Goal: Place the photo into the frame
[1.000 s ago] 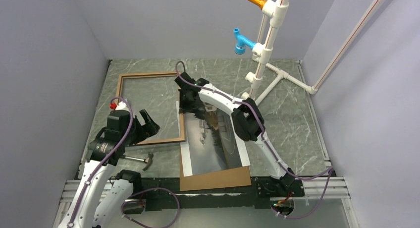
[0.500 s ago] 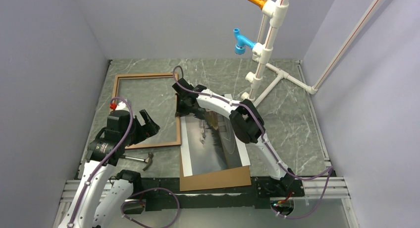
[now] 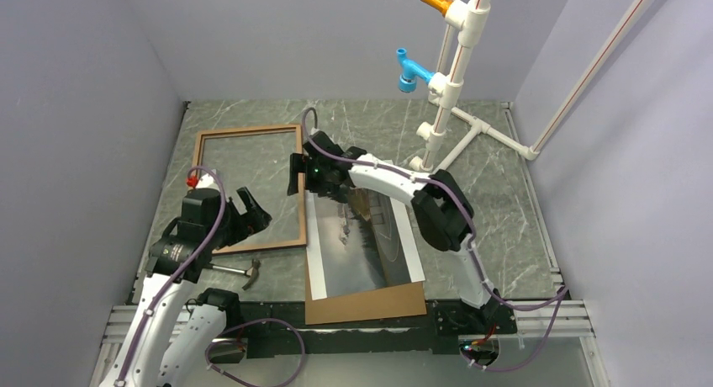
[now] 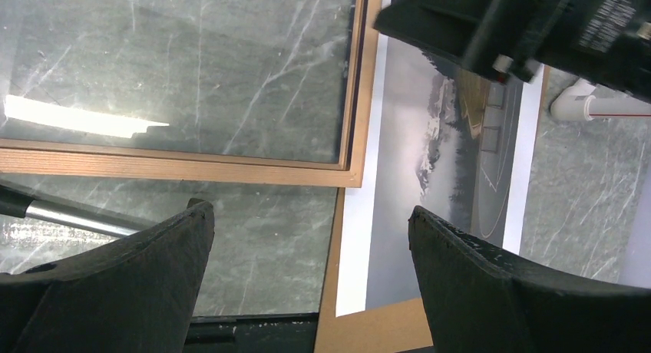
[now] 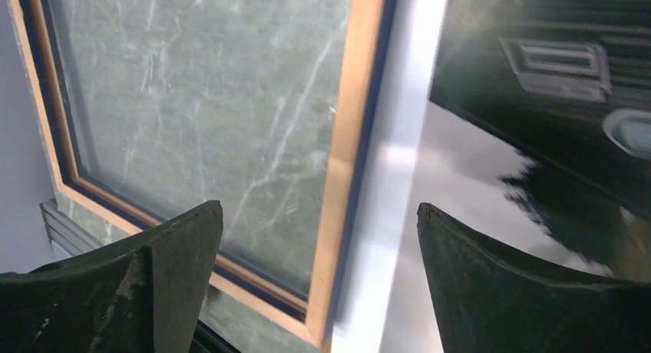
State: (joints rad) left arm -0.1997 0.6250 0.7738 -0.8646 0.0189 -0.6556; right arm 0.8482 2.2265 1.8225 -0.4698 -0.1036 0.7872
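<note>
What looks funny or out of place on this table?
A hammer lies close to the frame, by its near rail. It looks odd next to a frame and a photo, a job that probably needs no hammer. Nothing looks spilled or broken.

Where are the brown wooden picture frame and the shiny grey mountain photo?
Brown wooden picture frame (image 4: 153,166): left wrist view, near rail.
Shiny grey mountain photo (image 3: 353,265): top view, dark middle.

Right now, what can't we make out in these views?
- Top view: far end of the photo, under the right arm.
- Top view: hammer handle, mostly behind the left arm.
- Top view: backing board, mostly under the photo.
- Right wrist view: fourth rail of the frame, cut off at the top edge.
</note>
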